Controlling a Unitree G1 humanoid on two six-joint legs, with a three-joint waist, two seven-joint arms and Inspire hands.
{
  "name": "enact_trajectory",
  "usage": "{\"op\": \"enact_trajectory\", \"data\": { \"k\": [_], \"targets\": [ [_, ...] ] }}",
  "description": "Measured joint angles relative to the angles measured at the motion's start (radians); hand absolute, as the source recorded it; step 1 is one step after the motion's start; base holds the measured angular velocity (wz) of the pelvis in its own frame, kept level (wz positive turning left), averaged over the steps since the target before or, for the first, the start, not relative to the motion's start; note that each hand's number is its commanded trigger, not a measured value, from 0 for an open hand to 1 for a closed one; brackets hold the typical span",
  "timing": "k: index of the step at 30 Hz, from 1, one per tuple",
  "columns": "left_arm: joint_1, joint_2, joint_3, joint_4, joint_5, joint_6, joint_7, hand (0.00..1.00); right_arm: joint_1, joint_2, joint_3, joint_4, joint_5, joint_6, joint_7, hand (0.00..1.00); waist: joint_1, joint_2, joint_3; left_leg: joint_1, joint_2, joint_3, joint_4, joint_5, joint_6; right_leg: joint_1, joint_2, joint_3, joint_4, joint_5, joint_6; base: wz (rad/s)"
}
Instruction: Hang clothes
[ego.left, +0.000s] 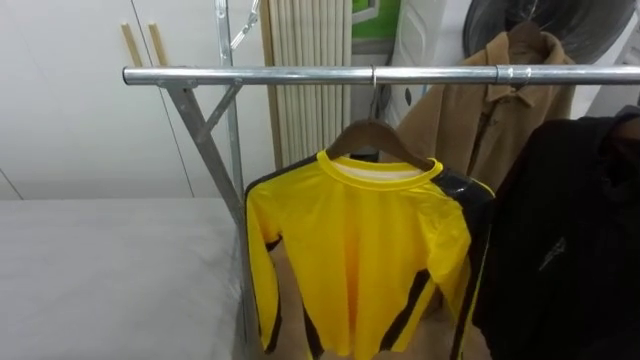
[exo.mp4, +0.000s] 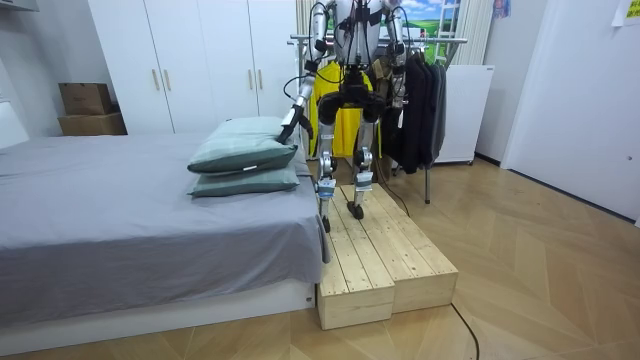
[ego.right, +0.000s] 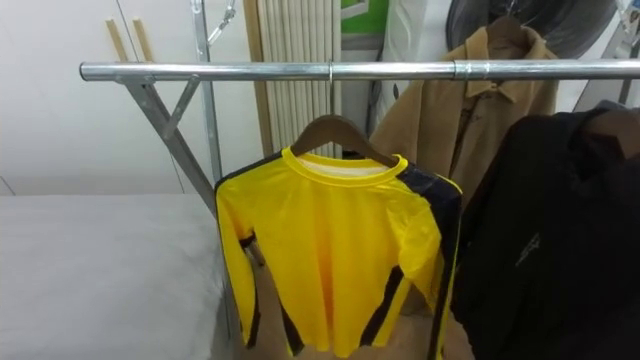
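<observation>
Black jacket (ego.left: 570, 240) hangs nearest you at the right of the eye views, its edge overlapping one sleeve of the yellow shirt (ego.left: 360, 260). That shirt, black-striped down its sides, sits on a wooden hanger (ego.left: 375, 135) hooked over the metal rail (ego.left: 300, 74). A tan coat (ego.left: 490, 120) hangs behind the rail, and the grey bed (ego.left: 100, 270) lies below at the left. In the room view you stand on a wooden platform (exo.mp4: 385, 260) beside the bed, facing the rack. Your left hand (exo.mp4: 290, 125) hangs low, just above the pillows (exo.mp4: 245, 155); it is fully open. Your right hand is lost against the dark clothes, so its state cannot be told.
</observation>
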Motion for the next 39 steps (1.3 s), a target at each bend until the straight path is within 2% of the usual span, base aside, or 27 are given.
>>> {"op": "enact_trajectory", "data": {
  "k": [2, 4, 18, 22, 39],
  "targets": [
    [0.000, -0.003, 0.000, 0.000, 0.000, 0.000, -0.004, 0.00, -0.006, 0.001, -0.010, 0.015, -0.003, 0.001, 0.001, 0.00, -0.002, 0.003, -0.0015, 0.002, -0.001, 0.000, 0.000, -0.001, 0.001, 0.003, -0.001, -0.001, 0.000, 0.002, 0.003, 0.00],
    [0.000, -0.003, 0.000, 0.000, 0.001, 0.000, -0.005, 0.00, -0.009, 0.001, -0.010, 0.020, -0.015, 0.003, 0.001, 0.00, -0.003, 0.006, 0.0004, 0.002, -0.001, 0.000, 0.000, -0.001, 0.001, 0.003, -0.001, -0.002, 0.000, 0.002, 0.003, 0.00],
    [0.000, -0.009, -0.002, 0.000, 0.003, 0.000, -0.011, 0.00, -0.065, -0.005, -0.009, 0.060, -0.051, 0.032, -0.002, 0.00, -0.004, 0.000, -0.0014, 0.000, 0.000, 0.000, 0.001, 0.000, 0.001, 0.001, -0.001, -0.003, 0.000, 0.002, 0.003, 0.00],
    [0.000, -0.009, -0.013, 0.000, 0.003, 0.001, -0.014, 0.00, -0.072, -0.007, 0.003, 0.057, -0.054, 0.043, -0.003, 0.00, -0.004, -0.004, 0.0004, 0.000, 0.000, 0.000, 0.001, -0.001, 0.001, 0.001, -0.001, -0.003, 0.000, 0.002, 0.003, 0.00],
    [-0.001, -0.008, -0.023, 0.008, 0.003, 0.001, -0.026, 0.00, -0.093, -0.020, 0.062, 0.061, -0.055, 0.044, -0.002, 0.00, -0.004, -0.013, 0.0061, 0.002, -0.001, -0.001, 0.001, 0.000, 0.005, 0.003, -0.001, -0.002, -0.003, 0.000, 0.000, 0.00]
  ]
}}
